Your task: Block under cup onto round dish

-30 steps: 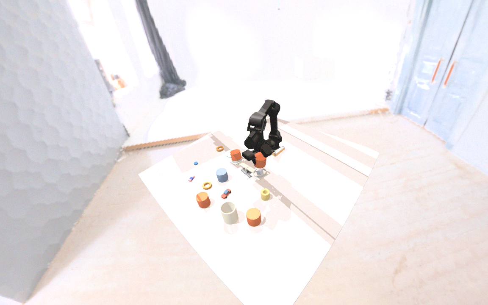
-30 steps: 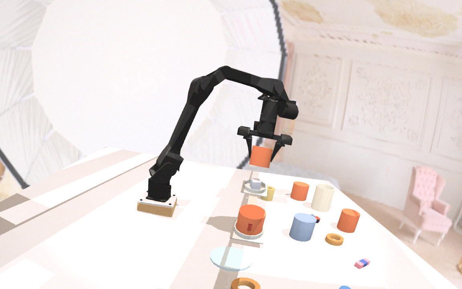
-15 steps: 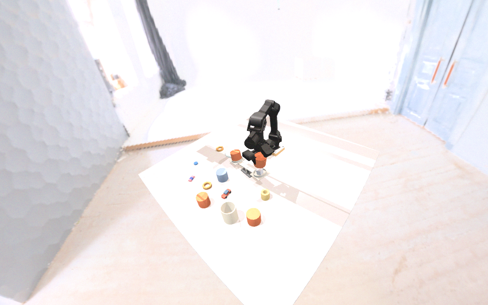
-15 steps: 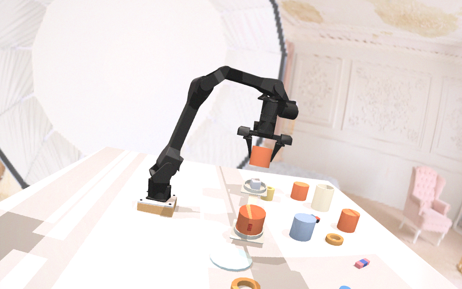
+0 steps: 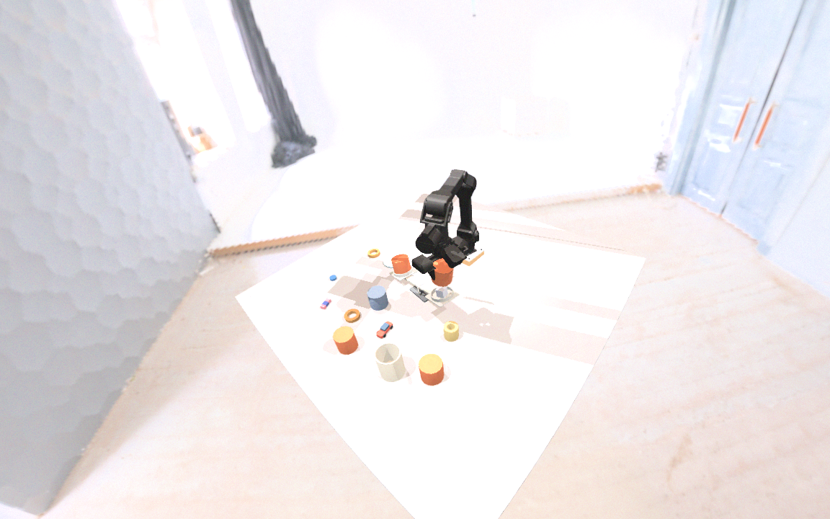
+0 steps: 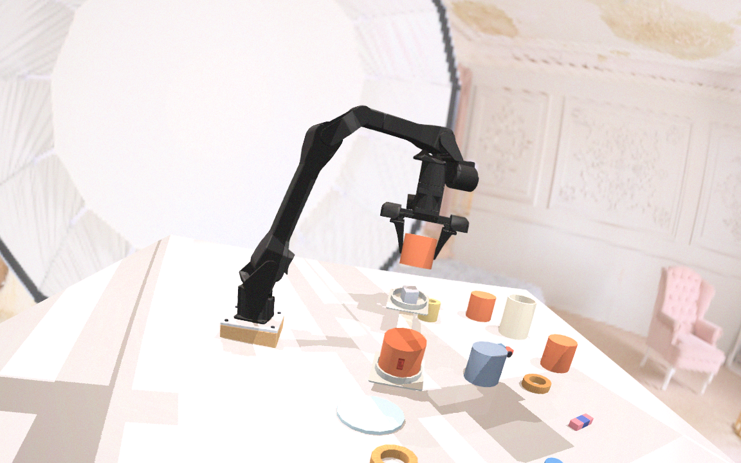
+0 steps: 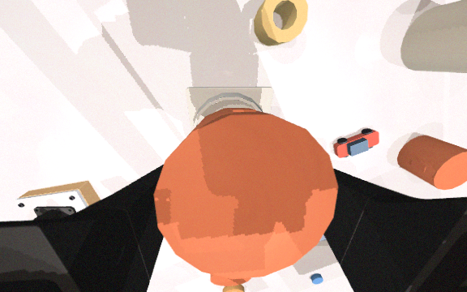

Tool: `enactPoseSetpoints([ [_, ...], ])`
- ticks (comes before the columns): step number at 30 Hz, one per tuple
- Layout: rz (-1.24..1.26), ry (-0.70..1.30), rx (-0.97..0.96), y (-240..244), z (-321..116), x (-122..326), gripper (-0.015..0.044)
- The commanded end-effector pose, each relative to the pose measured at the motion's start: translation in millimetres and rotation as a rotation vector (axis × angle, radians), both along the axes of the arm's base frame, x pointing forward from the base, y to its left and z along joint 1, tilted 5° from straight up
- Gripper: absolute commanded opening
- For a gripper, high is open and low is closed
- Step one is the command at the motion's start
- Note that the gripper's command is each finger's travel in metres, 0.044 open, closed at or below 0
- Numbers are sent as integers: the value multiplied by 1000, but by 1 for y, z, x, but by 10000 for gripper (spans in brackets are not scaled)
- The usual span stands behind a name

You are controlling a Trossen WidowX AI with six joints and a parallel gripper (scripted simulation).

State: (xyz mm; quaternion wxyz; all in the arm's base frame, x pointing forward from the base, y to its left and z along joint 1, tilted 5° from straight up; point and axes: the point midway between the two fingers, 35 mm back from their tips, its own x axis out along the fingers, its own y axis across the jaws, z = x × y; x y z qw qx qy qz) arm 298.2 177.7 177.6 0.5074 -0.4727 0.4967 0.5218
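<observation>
My gripper [image 5: 442, 272] [image 6: 418, 253] [image 7: 237, 164] is shut on an orange cup [image 6: 417, 247] [image 7: 246, 174], which hangs in the air above the far end of the balance [image 5: 422, 289] [image 7: 194, 95]. A small grey block [image 5: 442, 293] [image 6: 410, 294] lies uncovered in the round holder on that end, below the lifted cup. The other orange cup [image 5: 400, 264] [image 6: 403, 352] stands on the balance's near end in the exterior view, which sits lower. The pale round dish [image 6: 370, 415] lies on the table beside that end, with nothing on it.
A blue cylinder [image 5: 377, 298] [image 6: 485, 363], an orange ring [image 5: 346, 315], a toy car [image 5: 384, 329] [image 7: 357, 143], two orange cylinders [image 5: 345, 340] [image 5: 431, 370], a cream cup [image 5: 391, 365] and a yellow hollow cylinder [image 5: 451, 334] stand around the balance. Another ring [image 6: 393, 448] lies near the dish.
</observation>
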Motion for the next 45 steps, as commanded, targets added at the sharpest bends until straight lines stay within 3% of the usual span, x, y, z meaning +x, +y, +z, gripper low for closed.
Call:
enactPoseSetpoints([
  [1,0,0,0,0,0,0,0],
  [20,0,-1,0,3,-2,-2,0],
  [45,3,2,15,87,-76,-100,0],
])
